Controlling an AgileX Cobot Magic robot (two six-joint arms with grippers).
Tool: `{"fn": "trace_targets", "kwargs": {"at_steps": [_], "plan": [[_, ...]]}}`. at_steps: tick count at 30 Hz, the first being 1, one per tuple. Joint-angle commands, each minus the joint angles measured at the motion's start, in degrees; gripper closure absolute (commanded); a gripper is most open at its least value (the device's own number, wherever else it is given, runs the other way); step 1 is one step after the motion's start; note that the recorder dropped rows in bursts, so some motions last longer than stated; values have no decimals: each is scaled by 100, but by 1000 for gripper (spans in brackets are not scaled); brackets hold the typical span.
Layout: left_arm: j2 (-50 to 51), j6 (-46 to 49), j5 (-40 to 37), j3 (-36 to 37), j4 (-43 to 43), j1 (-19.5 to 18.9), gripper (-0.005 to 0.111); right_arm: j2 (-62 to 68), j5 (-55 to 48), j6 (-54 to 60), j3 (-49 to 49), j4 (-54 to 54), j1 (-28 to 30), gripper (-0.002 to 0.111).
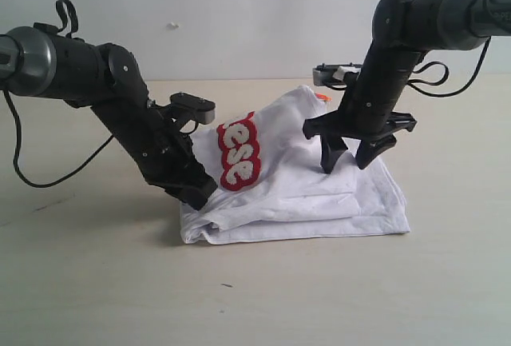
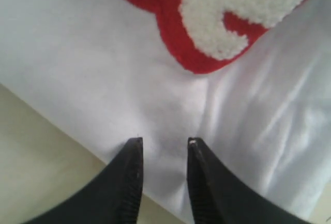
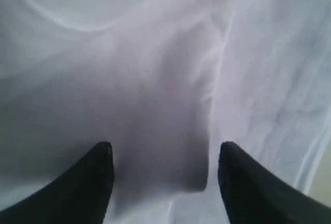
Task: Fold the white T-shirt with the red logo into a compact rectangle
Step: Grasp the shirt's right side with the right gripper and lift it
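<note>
Pale wood makes the table [image 1: 255, 298], and its near part is bare up to the front edge of the white T-shirt [image 1: 319, 194]. The shirt lies in the middle of the table, partly folded, with several layers stacked one on another along this front edge. At its near left corner the left gripper [image 1: 200, 192] comes down at a slant and meets the cloth. In the left wrist view its jaws stand close together, with the white cloth lying beyond their tips just beside the shirt's border. Behind this corner the cloth lies roughly flat on the table; the red logo [image 1: 238, 153] with its fluffy white letters faces up and only some of the letters can be read. More to the right, the right gripper [image 1: 347, 166] hangs with its fingertips close over the flat part of the shirt; its jaws are spread wide and nothing is between them except the white cloth below. At the far top edge of the shirt, near the right arm, a small orange tag [image 1: 322, 97] shows. Beyond the table is a plain light wall [image 1: 239, 10].
</note>
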State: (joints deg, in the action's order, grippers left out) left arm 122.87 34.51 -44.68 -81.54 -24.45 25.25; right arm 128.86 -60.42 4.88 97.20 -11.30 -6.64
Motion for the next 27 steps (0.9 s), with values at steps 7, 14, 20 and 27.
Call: {"fn": "trace_targets", "kwargs": {"at_steps": [7, 14, 20, 27], "plan": [[-76, -42, 130, 9, 15, -13, 76, 161, -103, 264, 25, 31, -2, 108], [-76, -27, 520, 9, 15, -13, 76, -536, -815, 253, 36, 179, -2, 108], [-76, -27, 617, 9, 15, -13, 76, -1261, -954, -74, -101, 537, -2, 108], [-76, -27, 617, 9, -43, -13, 76, -1361, -954, -711, -823, 2208, -2, 106]]}}
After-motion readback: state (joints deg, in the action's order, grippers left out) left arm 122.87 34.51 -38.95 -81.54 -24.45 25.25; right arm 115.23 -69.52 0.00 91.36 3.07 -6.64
